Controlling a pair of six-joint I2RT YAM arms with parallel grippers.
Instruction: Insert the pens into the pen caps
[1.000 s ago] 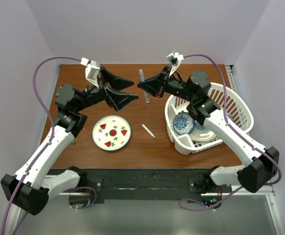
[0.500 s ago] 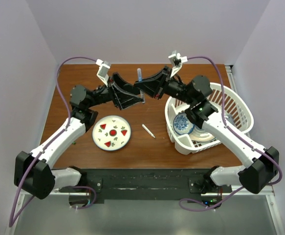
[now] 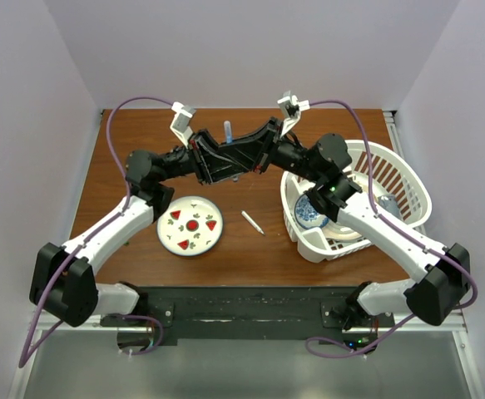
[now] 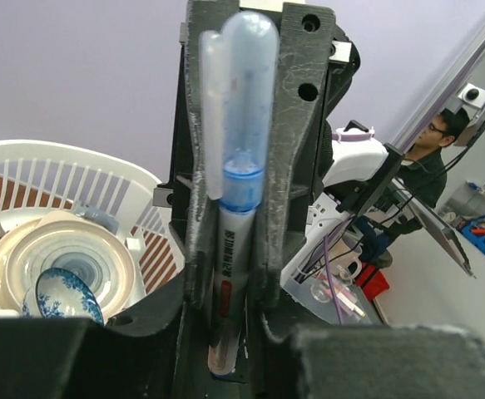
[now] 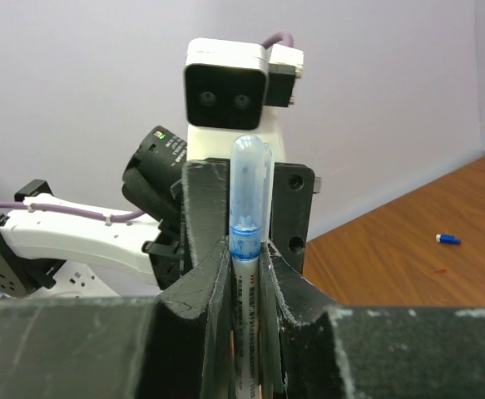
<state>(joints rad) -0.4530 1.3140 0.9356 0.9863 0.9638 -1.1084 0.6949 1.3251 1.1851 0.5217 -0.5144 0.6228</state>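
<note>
Clamping the white barrel of a pen [image 5: 246,320] between its fingers, the right gripper [image 5: 246,278] holds it upright in mid-air over the far middle of the table [image 3: 142,137], probably to give the other arm a fixed target. Facing it head-on, the left gripper [image 4: 225,320] is closing its jaws around the same pen below the blue cap [image 4: 246,100], apparently to brace it so the cap seats squarely. A second pen [image 3: 253,222] lies uncapped between the plate [image 3: 163,229] and the basket [image 3: 408,179], and a loose cap [image 5: 448,239] sits well apart on the wood, presumably next.
</note>
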